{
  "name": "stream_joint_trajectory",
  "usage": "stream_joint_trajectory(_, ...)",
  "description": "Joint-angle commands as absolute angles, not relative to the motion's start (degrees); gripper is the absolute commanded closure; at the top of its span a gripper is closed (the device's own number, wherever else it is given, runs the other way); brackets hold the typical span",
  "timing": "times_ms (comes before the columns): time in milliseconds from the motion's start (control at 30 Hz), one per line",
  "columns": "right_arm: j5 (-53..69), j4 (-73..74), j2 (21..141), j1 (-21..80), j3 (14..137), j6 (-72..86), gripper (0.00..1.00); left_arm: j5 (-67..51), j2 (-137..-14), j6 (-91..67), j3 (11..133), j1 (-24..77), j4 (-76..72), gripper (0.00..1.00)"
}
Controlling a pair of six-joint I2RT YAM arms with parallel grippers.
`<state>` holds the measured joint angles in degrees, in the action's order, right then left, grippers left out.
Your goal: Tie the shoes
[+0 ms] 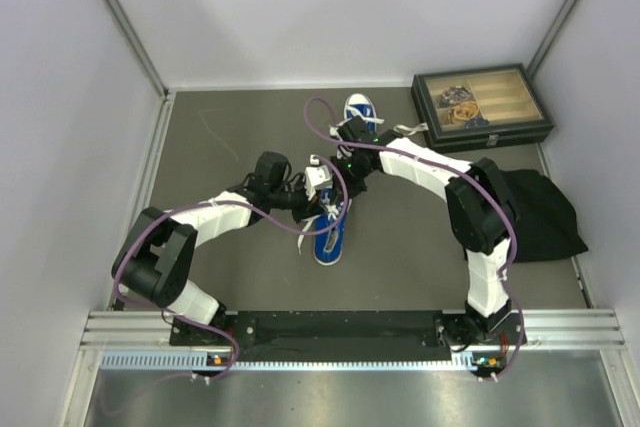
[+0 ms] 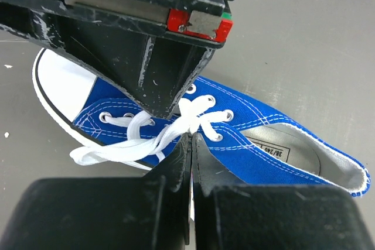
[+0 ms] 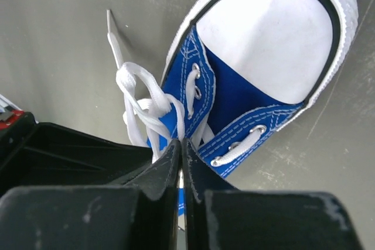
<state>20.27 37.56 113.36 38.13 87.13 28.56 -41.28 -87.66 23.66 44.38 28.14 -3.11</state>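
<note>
A blue shoe (image 1: 330,239) with a white toe cap lies mid-table, its heel toward the arms. A second blue shoe (image 1: 360,107) sits farther back, partly hidden by the right arm. Both grippers meet over the near shoe's laces. My left gripper (image 2: 192,137) is shut on a white lace (image 2: 146,144) just above the eyelets of the shoe (image 2: 263,139). My right gripper (image 3: 180,140) is shut on a lace loop (image 3: 140,95) beside the shoe's (image 3: 234,98) tongue. In the top view the left gripper (image 1: 322,207) and right gripper (image 1: 341,190) almost touch.
A dark glass-lidded box (image 1: 480,107) stands at the back right. A black cloth (image 1: 545,212) lies at the right, behind the right arm's elbow. White walls enclose the grey table, and a metal rail (image 1: 350,332) runs along the near edge.
</note>
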Motion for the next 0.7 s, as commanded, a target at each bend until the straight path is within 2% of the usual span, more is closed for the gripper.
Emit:
stream_joint_trajectory(0, 21.1, 34.8, 108.4, 38.9, 87.0, 28.6, 1.00, -42.0, -86.1, 23.1, 46.0, 27.3, -3.7, 1.00)
stream_joint_trajectory(400, 20.7, 31.5, 105.6, 38.8, 83.7, 27.6, 1.00, -44.7, -84.6, 19.8, 45.9, 25.8, -6.2, 1.00)
stream_joint_trajectory(667, 20.5, 31.4, 105.1, 38.9, 83.8, 27.9, 1.00, -42.4, -87.7, 18.8, 47.6, 26.0, -6.2, 1.00)
